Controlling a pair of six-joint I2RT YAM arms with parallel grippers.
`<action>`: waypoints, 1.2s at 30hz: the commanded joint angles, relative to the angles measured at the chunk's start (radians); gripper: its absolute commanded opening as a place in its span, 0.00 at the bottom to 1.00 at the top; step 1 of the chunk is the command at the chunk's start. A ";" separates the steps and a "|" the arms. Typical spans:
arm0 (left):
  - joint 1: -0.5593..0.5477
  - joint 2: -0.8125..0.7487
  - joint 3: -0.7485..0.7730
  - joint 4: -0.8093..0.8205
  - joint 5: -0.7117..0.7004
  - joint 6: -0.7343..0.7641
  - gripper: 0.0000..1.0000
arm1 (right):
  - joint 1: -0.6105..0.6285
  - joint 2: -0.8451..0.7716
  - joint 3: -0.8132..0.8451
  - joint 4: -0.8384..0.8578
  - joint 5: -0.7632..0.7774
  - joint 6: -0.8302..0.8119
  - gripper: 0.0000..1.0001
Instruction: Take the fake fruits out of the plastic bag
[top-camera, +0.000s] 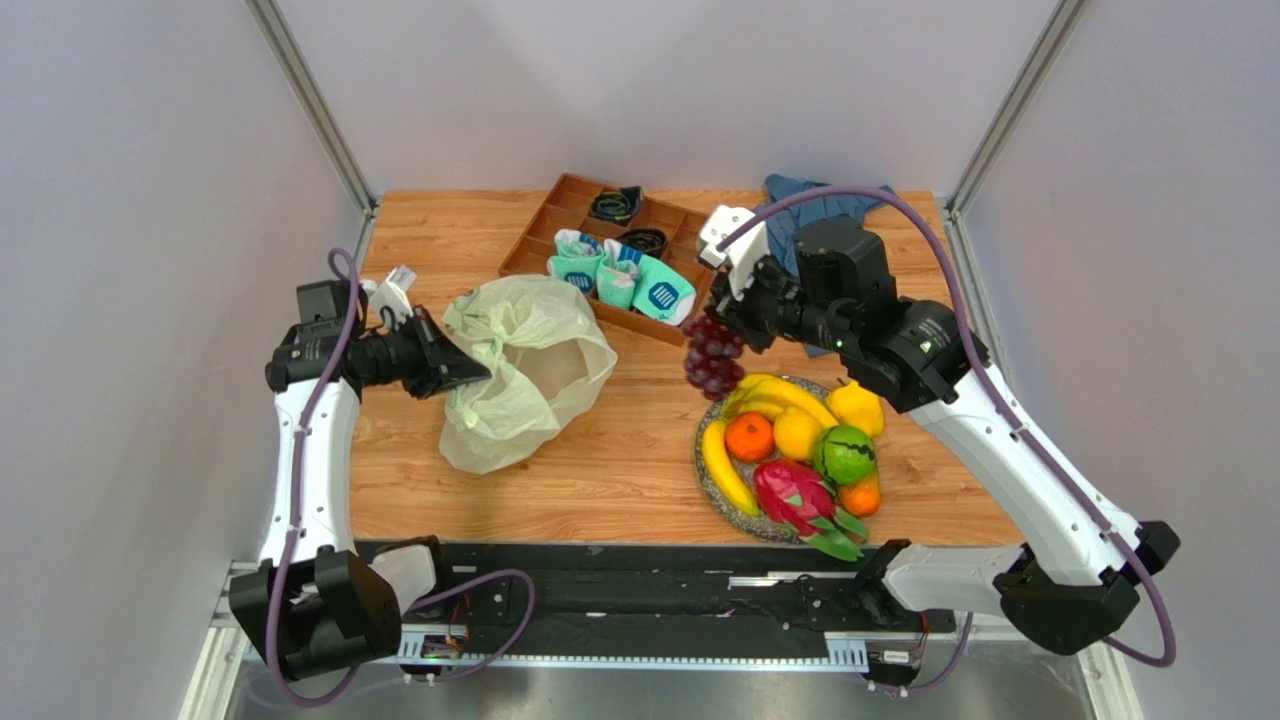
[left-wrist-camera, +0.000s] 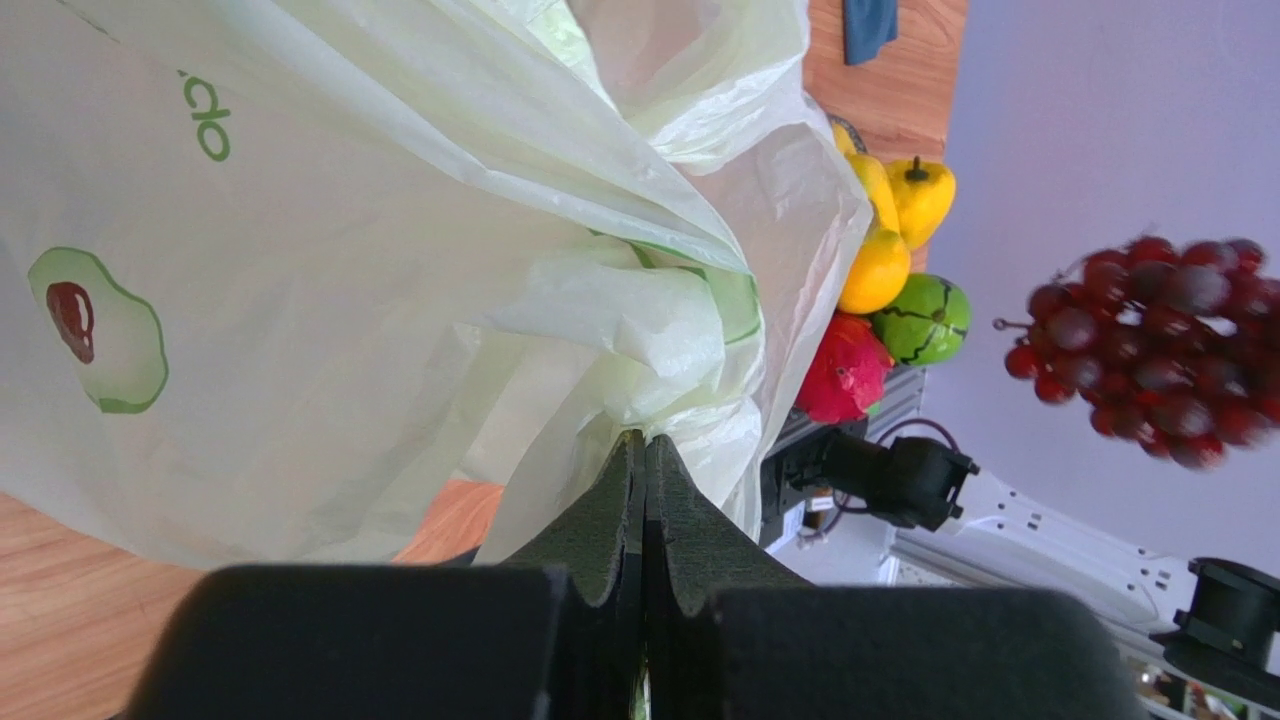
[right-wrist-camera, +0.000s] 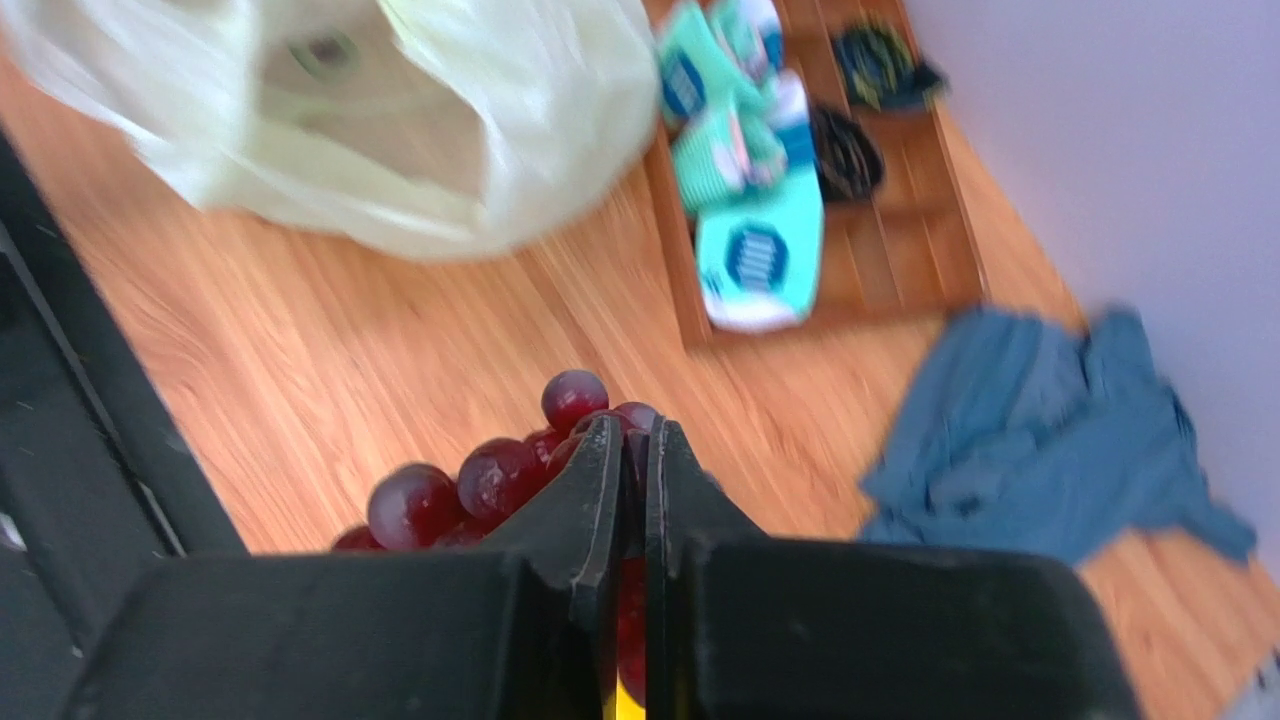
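Evidently most of the work is done: a plate (top-camera: 703, 477) toward the near right corner of the counter is already piled with bananas (top-camera: 726, 468), an orange (top-camera: 748, 437), a pink dragon fruit (top-camera: 793, 492), a green round fruit (top-camera: 846, 453) and several yellow pieces. The purple grapes (top-camera: 712, 357) are held in the air just beyond the far rim of that plate, gripped at the top of the bunch between the closed fingers of the right gripper (top-camera: 727, 318). They are judged to be bound for the pile and have not yet been set down. The plastic bag (top-camera: 526, 375) is found toward the left edge, held up above the wood, its mouth open, with a fold of its film clamped between the shut fingers of the left gripper (top-camera: 469, 368). Whether any fruit is left inside cannot be told, since the film is only translucent and the wrist view of the opening is blurred. No bulge is seen, so the grapes are judged to be among the last items.
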 joint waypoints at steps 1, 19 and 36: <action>0.010 -0.036 0.029 0.023 0.004 0.010 0.00 | -0.061 -0.093 -0.093 -0.029 0.102 -0.064 0.00; 0.044 -0.120 -0.054 0.028 0.033 -0.007 0.00 | -0.117 -0.293 -0.492 0.022 0.173 -0.061 0.00; 0.064 -0.094 -0.046 0.045 0.035 -0.015 0.00 | -0.117 -0.274 -0.558 0.031 0.123 -0.038 0.00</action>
